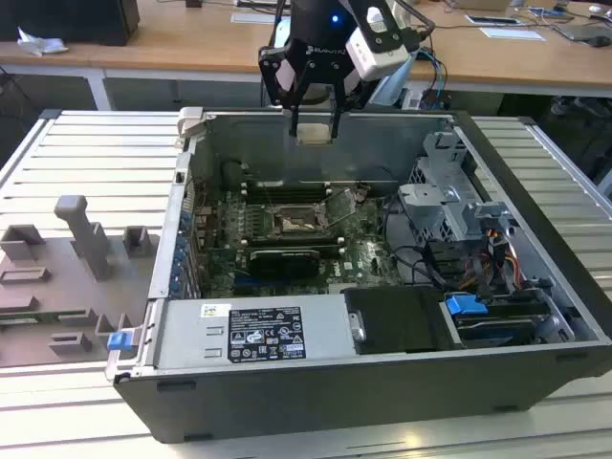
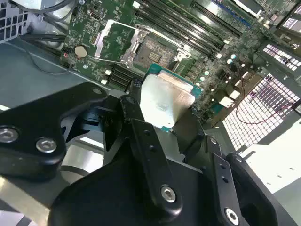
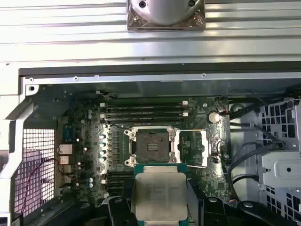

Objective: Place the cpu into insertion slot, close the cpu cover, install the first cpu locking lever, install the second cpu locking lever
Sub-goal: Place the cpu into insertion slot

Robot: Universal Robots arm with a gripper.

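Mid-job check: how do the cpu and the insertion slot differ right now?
The cpu hangs in the gripper, jaws shut on it, above the case; the insertion slot sits on the board below. The cpu's top is pale silver; the insertion slot is dark inside with a silvery rim. The insertion slot lies empty, its cpu cover swung open, the cpu not yet seated. Both are square.

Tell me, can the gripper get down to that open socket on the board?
Probably yes: the gripper holds the cpu high over the board, the cpu cover is swung open, and the insertion slot lies bare.
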